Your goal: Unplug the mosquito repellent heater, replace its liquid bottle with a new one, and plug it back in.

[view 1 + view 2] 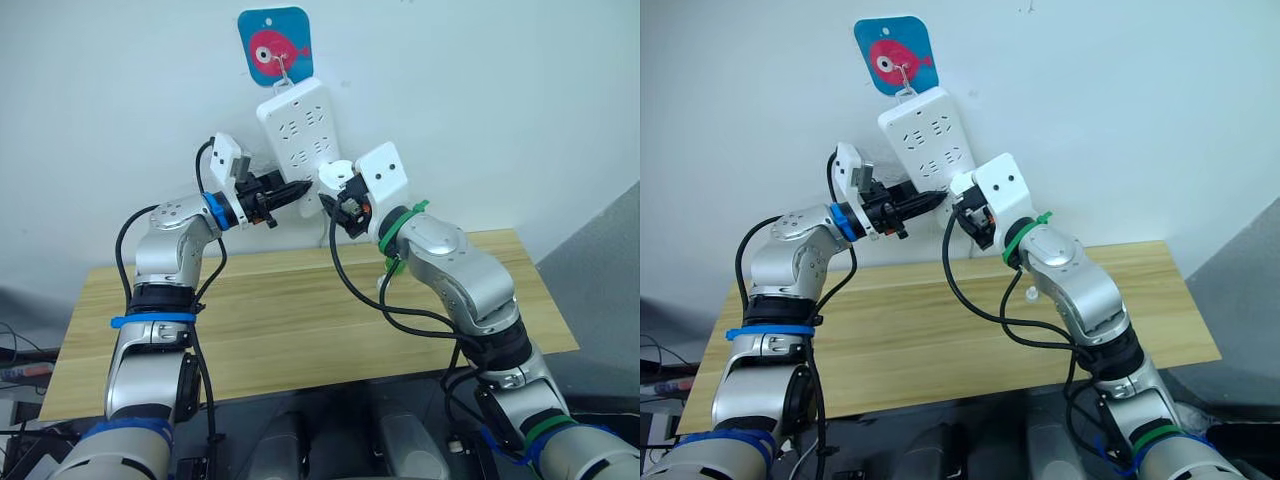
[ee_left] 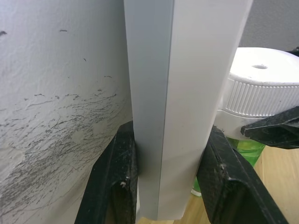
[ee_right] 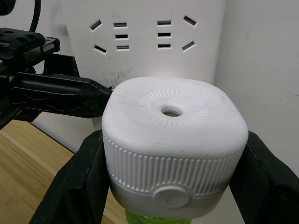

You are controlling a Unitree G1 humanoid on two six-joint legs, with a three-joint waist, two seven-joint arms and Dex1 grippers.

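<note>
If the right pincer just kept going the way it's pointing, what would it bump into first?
Most likely the power strip hanging on the wall. The right pincer grips the mosquito repellent heater, which is in front of the strip, so the heater would probably touch first, though depth is unclear.

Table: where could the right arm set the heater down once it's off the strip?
The whole wooden table top looks bare, widest in its middle between the two arms. It is crowded at the wall: the left gripper clamps the power strip, the right gripper holds the heater beside it.
</note>
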